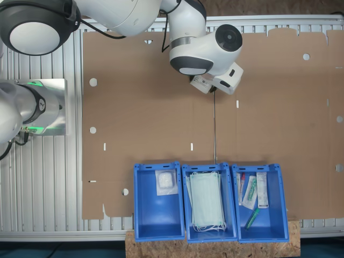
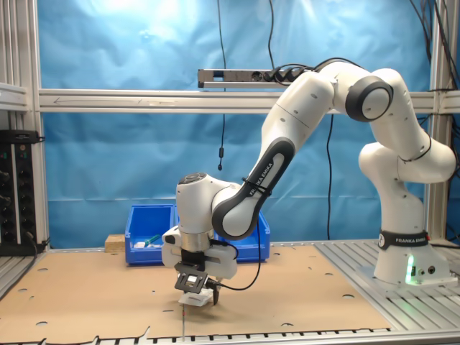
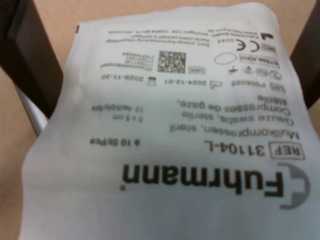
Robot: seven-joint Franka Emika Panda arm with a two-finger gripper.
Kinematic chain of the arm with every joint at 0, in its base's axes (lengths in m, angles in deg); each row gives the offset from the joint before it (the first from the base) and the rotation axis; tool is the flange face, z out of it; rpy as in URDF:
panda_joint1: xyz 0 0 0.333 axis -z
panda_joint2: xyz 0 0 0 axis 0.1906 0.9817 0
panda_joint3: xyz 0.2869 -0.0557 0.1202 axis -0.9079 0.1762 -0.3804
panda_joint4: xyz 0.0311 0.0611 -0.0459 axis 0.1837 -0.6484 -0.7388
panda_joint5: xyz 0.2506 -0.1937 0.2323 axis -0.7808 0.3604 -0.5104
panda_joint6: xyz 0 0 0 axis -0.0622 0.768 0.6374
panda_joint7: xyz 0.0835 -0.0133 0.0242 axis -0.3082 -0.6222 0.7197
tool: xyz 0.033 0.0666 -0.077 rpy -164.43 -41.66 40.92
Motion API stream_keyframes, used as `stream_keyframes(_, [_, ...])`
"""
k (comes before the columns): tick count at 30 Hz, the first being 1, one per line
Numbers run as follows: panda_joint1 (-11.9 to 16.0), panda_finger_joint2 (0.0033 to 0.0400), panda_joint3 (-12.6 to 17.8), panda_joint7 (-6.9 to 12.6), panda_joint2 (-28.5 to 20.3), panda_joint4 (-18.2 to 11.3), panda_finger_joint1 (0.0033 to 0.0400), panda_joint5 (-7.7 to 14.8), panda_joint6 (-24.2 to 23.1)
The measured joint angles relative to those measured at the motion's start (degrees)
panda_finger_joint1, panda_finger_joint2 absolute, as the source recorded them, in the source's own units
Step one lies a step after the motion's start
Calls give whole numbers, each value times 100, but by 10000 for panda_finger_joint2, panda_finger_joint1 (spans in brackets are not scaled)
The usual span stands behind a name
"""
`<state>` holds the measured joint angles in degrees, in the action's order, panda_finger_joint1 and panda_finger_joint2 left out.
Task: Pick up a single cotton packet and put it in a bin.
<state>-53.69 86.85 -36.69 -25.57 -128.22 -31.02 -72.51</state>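
Gripper [image 2: 195,293] is low over the cardboard sheet [image 1: 140,97], fingers [image 3: 27,65] either side of the cotton packet [image 3: 175,135], honestly can't tell if it's pinched. Pickup roughly underway; carrying it to the bin [image 1: 158,215] at the sheet's edge, 1 packet already inside, is left.

1. The first exterior view is looking straight down from overhead onto the cardboard sheet [image 1: 150,97].
2. The second exterior view is standing low at table height, facing the blue backdrop [image 2: 129,43] from a moderate distance.
3. Both exterior views are sharing the cardboard sheet and the blue crates [image 1: 207,201].
4. The wrist view is sitting very close to a white packet [image 3: 165,135].
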Motion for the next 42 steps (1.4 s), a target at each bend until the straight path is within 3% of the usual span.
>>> stream_keyframes(8, [-1,400,-26,0,-4,0,400,0,1])
stream_keyframes(9, [-2,282,-31,0,-5,0,282,0,1])
stream_keyframes(17, [-3,282,-52,0,-16,1,282,0,-5])
stream_keyframes(18, [-2,117,-52,-1,-15,1,117,0,-13])
stream_keyframes(23, [-1,117,-51,-1,-15,2,117,0,-27])
stream_keyframes(24, [-1,86,-51,-1,-15,2,86,0,-28])
stream_keyframes(42, [-1,86,-51,-1,-14,2,86,0,-38])
